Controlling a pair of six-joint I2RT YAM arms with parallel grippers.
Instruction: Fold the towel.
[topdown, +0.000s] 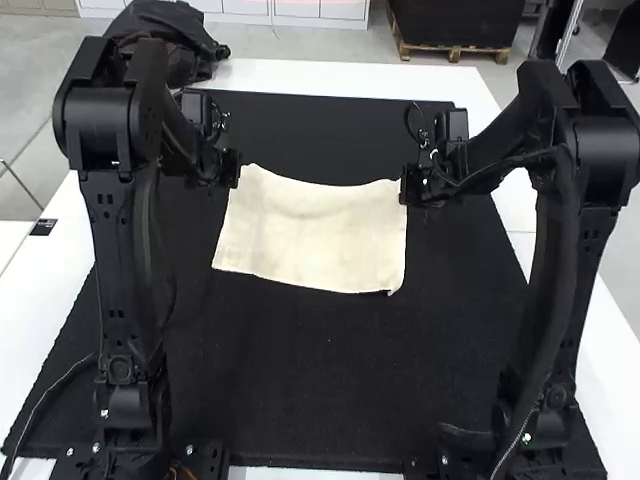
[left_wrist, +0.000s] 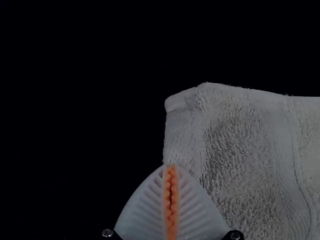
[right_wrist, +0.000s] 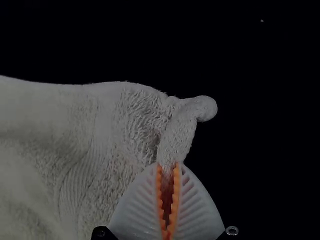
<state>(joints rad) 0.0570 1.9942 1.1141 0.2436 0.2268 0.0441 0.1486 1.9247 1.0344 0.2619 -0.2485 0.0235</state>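
Towel (topdown: 310, 235), cream, spread over black mat (topdown: 330, 400); pinched near both far corners, presumably to hold the span open for folding; at left gripper (left_wrist: 171, 166), closed narrowly on edge; at right gripper (right_wrist: 169, 165), slightly parted around bunched edge, likely hindrance to square folding; beyond, dark bag (topdown: 165, 45).

The high view looks forward and down from above and behind both arms (topdown: 118, 250), well back from the left gripper (topdown: 236, 168) and right gripper (topdown: 405, 188). Each wrist view looks from close behind its own gripper, past the tips, onto the corner of the towel (topdown: 315, 235) there; the high view shares both corners and the stretch between the grippers
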